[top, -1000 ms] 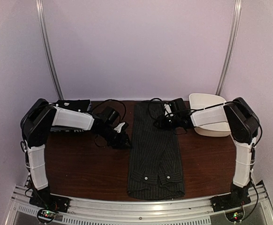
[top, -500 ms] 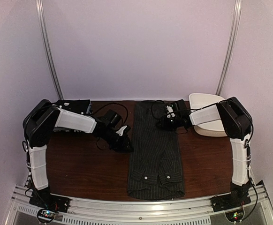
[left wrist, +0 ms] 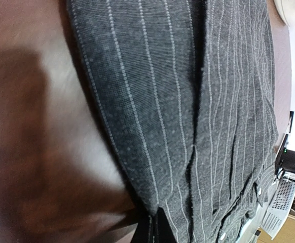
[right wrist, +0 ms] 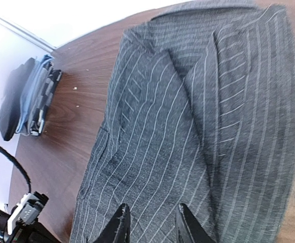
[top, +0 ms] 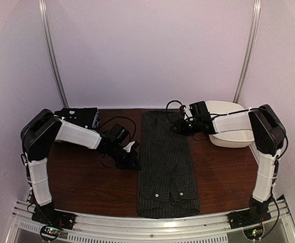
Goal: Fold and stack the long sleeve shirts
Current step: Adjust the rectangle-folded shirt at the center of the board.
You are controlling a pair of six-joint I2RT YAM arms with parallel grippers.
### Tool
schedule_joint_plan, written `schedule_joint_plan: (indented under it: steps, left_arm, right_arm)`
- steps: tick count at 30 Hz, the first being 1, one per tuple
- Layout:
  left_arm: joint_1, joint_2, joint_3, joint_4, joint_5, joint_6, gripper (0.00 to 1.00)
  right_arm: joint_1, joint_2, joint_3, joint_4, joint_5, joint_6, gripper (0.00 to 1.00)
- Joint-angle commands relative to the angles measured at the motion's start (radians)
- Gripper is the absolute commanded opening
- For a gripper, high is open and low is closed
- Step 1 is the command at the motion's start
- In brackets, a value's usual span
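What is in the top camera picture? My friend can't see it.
A dark pinstriped shirt, folded into a long strip, lies down the middle of a brown table. The left gripper is at its left edge and the right gripper by its far end. A white tub sits at the far right.

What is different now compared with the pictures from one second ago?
The right claw drew back toward the far edge and hangs open over the striped shirt. The left claw slid slightly toward the near edge, along the shirt's left side. The shirt shifted slightly toward the near edge; white tub and folded pile stayed put.
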Motion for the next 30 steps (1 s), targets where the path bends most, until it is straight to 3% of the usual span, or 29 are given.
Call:
schedule_joint_plan:
  steps: [1,8,12,13,15,20,25,30]
  left_arm:
    - [0.002,-0.101,-0.095,-0.044,-0.014,0.014,0.0]
    - [0.046,-0.249,-0.296,-0.067,-0.024,0.038,0.0]
    - [0.085,-0.284,-0.336,-0.078,-0.03,0.057,0.0]
    - [0.091,-0.286,-0.327,-0.09,-0.032,0.069,0.0]
    - [0.092,-0.291,-0.297,-0.135,-0.048,0.094,0.12]
    - [0.092,-0.346,-0.167,-0.244,-0.15,0.136,0.25]
    - [0.089,-0.316,-0.003,-0.234,-0.091,0.161,0.25]
    - [0.075,-0.179,0.139,-0.181,-0.027,0.156,0.21]
  right_arm:
    - [0.02,-0.094,-0.039,-0.02,0.03,-0.023,0.33]
    - [0.052,-0.164,-0.098,-0.014,0.043,-0.011,0.33]
    - [0.073,-0.164,-0.105,-0.014,0.049,-0.006,0.33]
    - [0.077,-0.162,-0.104,-0.015,0.048,-0.005,0.33]
    - [0.082,-0.161,-0.104,-0.021,0.049,-0.006,0.34]
    - [0.083,-0.181,-0.104,-0.049,0.063,-0.021,0.34]
    - [0.084,-0.207,-0.095,-0.066,0.075,-0.029,0.34]
    - [0.085,-0.235,-0.107,-0.095,0.079,-0.026,0.34]
